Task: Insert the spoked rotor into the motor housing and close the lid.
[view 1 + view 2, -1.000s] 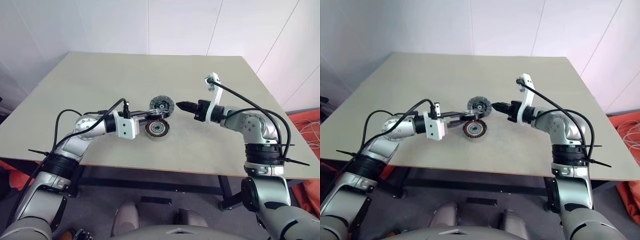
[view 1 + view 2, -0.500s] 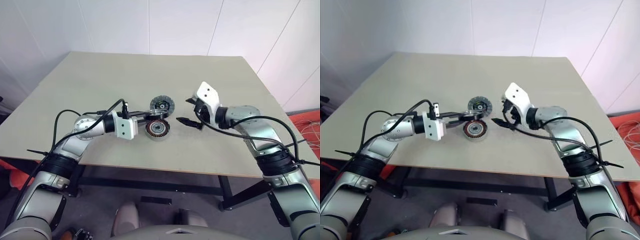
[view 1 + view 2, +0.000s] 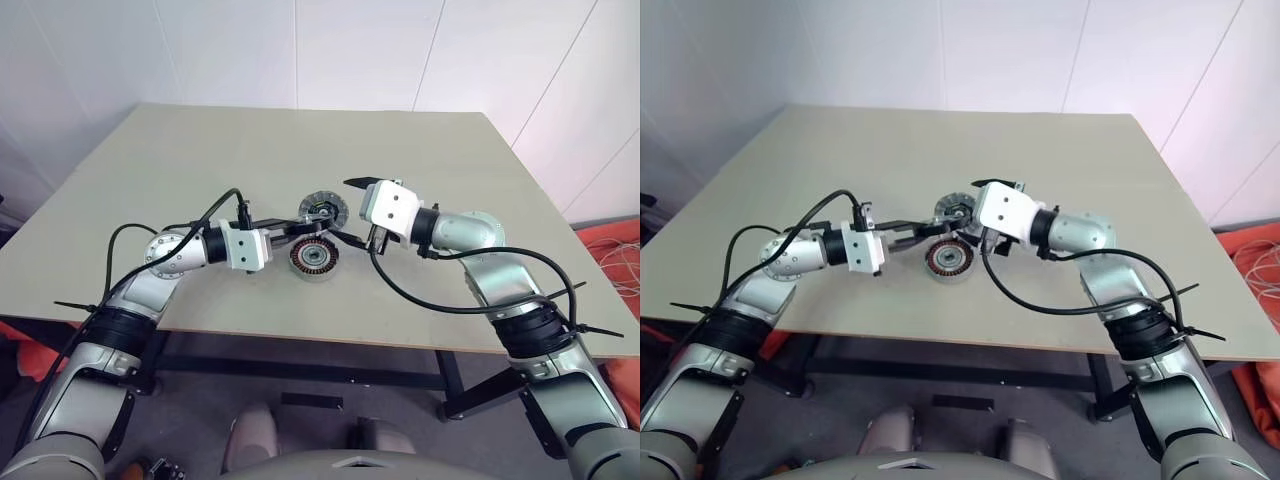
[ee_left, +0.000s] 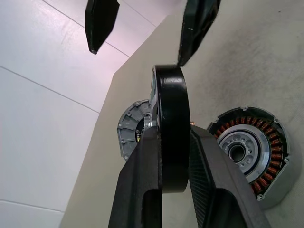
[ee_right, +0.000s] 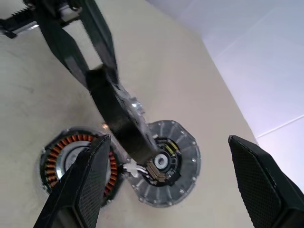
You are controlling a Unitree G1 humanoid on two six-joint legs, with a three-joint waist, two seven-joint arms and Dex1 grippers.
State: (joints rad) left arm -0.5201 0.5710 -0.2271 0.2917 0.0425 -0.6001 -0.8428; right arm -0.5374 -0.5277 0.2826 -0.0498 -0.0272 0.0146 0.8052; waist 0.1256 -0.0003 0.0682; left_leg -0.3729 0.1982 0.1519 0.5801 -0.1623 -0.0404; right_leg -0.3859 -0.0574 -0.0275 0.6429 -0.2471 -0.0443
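Observation:
My left gripper [image 4: 174, 134] is shut on the spoked rotor [image 4: 172, 118], which stands on edge with its dark rim showing, held well above the table. The motor housing [image 3: 314, 258], with copper windings around a silver hub, lies flat on the table just beside and below the rotor. The lid [image 3: 324, 208], a grey disc with a ribbed ring, lies behind it. My right gripper [image 3: 351, 212] is open wide and faces the left gripper, its fingers [image 4: 101, 21] reaching either side of the rotor's far edge, holding nothing.
The beige table [image 3: 200, 150] has bare room on all sides of the three parts. White walls stand behind it. A black cable loops from the right wrist down towards the table's front edge.
My right gripper rolled over, opened wide and moved left, up to the rotor. The left gripper kept its place with the rotor in it.

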